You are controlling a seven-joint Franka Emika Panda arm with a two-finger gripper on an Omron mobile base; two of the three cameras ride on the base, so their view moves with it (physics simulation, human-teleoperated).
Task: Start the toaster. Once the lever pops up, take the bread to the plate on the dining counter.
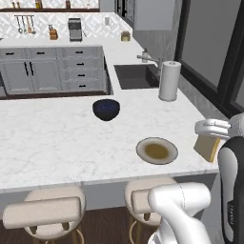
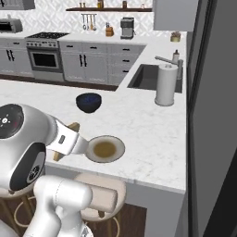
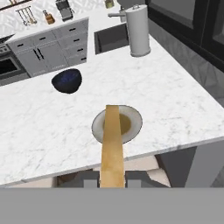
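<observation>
My gripper point(image 1: 210, 135) is shut on the bread point(image 1: 207, 148), a pale tan slice held on edge. It hangs by the near edge of the dining counter point(image 1: 57, 138), on the near side of the plate point(image 1: 157, 150). In the hand view the bread point(image 3: 112, 144) runs edge-on up from between the fingertips point(image 3: 89, 179), its far end over the round beige plate point(image 3: 132, 125). In the right base view my arm hides most of the bread point(image 2: 72, 126), left of the plate point(image 2: 105, 149). The toaster and its lever are out of view.
A dark blue bowl point(image 1: 106, 109) sits on the counter beyond the plate. A paper towel roll point(image 1: 169, 81) stands at the far right beside the sink point(image 1: 136, 76). Beige stools point(image 1: 47, 209) are tucked under the near edge. Dark windows line the right side.
</observation>
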